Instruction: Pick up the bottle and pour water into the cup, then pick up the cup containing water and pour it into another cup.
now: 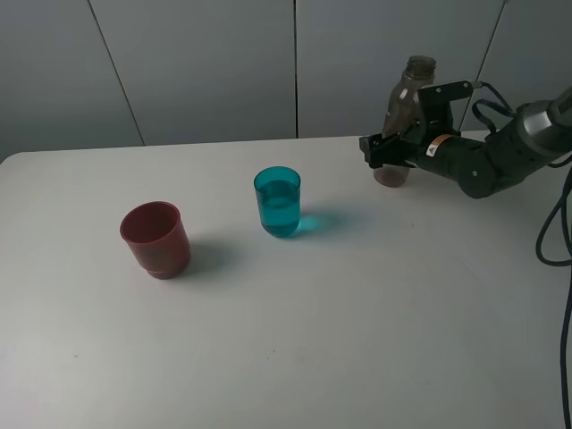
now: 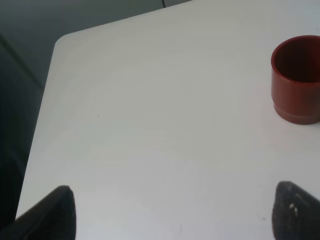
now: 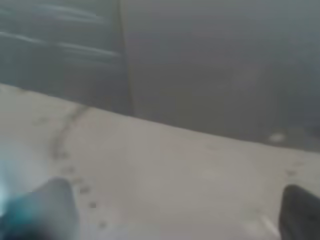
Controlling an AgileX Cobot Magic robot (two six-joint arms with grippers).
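At the far right of the table (image 1: pixel 357 357) we note the bottle (image 1: pixel 404 103) upright, right tool (image 1: pixel 375 152) just in front, jaws spread wide, gripping nothing. Teal cup (image 1: pixel 278 203), holding water, stands mid-table, red cup (image 1: pixel 156 238) leftward; left tool (image 2: pixel 175 212) likewise spread, empty.

Cups: two, one teal cup (image 1: pixel 278 204) and one red cup (image 1: pixel 156 238). Bottles: one, a smoky brown bottle (image 1: pixel 404 103). That makes three containers in all, every one on the single white surface (image 1: pixel 357 322). Arms: one dark arm (image 1: pixel 500 156) in the high view. End effectors: two across the views, the right end effector (image 1: pixel 372 152) and the left end effector (image 2: pixel 175 215), the left seen only in its own wrist view. Two dark fingertips (image 2: pixel 55 215) show on each. Cables (image 1: pixel 554 223): several dark ones by the arm, exact count not clear. Wall (image 1: pixel 206 71): one, with three seams.
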